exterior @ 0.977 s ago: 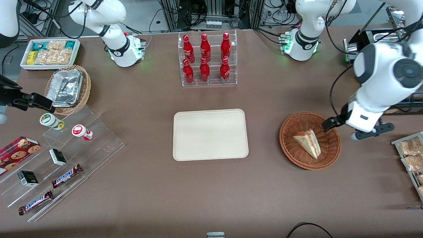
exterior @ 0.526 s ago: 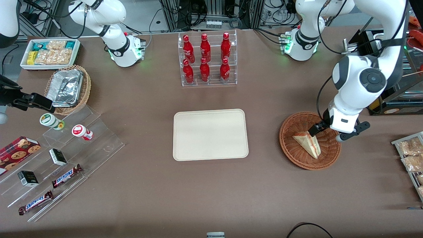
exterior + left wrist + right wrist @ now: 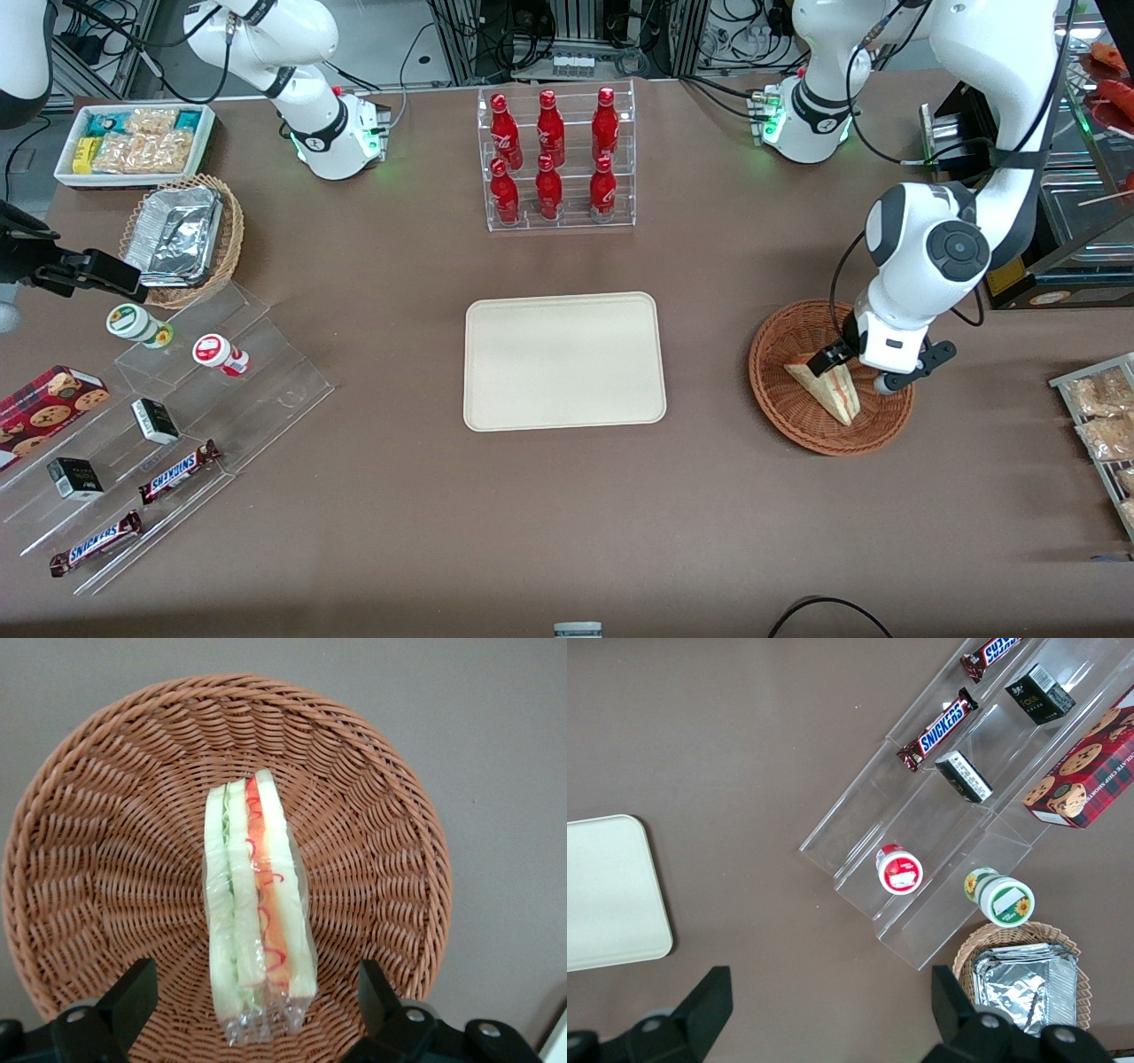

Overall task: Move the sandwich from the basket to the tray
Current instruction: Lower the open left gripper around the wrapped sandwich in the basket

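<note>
Pincer spread wide above the one sandwich in the basket

Its two fingers stand apart on either side of the wedge, holding and touching nothing. The wrist view shows the cut edge with green and red-orange filling under clear wrap; the front view shows pale bread and a red stripe of filling, partly covered by the arm. Two baskets, one sandwich, one cream tray lying bare nearby on the brown tabletop, toward the parked arm's end, and six red bottles in a clear rack
</note>
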Robot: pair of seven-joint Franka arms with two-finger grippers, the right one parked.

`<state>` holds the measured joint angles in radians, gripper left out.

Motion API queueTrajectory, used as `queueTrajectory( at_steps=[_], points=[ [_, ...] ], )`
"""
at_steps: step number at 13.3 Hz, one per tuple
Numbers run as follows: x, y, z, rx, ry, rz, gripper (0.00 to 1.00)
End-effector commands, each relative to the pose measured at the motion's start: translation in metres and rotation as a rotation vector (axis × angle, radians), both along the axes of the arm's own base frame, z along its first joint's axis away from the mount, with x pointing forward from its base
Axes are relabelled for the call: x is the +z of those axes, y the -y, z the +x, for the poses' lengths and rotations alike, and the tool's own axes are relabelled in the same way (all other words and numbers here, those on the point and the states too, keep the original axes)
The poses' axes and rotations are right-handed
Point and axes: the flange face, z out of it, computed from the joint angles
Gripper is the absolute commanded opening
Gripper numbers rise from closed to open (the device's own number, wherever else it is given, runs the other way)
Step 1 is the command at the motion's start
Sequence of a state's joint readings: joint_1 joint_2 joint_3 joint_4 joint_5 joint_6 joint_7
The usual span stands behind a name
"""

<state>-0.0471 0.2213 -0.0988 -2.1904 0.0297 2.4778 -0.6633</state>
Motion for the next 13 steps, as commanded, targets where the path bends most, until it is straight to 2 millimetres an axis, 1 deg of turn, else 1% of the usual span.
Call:
queueTrajectory(
  at_steps=[1,3,4,5,6,7,9,10,11,12,13],
  points=[
    [-0.018,0.003,0.004,0.017,0.016,-0.01,1.0],
    [-0.025,0.004,0.004,0.013,0.013,-0.01,0.97],
    [-0.027,0.004,0.004,0.013,0.01,-0.009,0.79],
    [-0.028,0.003,0.004,0.011,0.008,-0.009,0.33],
    [-0.028,0.003,0.005,0.007,0.01,-0.009,0.04],
    [-0.028,0.003,0.005,0.004,0.008,-0.008,0.0],
    [-0.023,0.003,0.005,0.001,0.01,-0.007,0.0],
    [-0.017,0.003,0.005,-0.004,0.015,-0.005,0.0],
    [-0.008,0.002,0.005,-0.004,0.006,-0.002,0.0],
    [0.004,0.002,0.004,-0.022,0.002,0.02,0.0],
    [0.021,0.002,0.005,-0.053,-0.016,0.06,0.0]
  ],
)
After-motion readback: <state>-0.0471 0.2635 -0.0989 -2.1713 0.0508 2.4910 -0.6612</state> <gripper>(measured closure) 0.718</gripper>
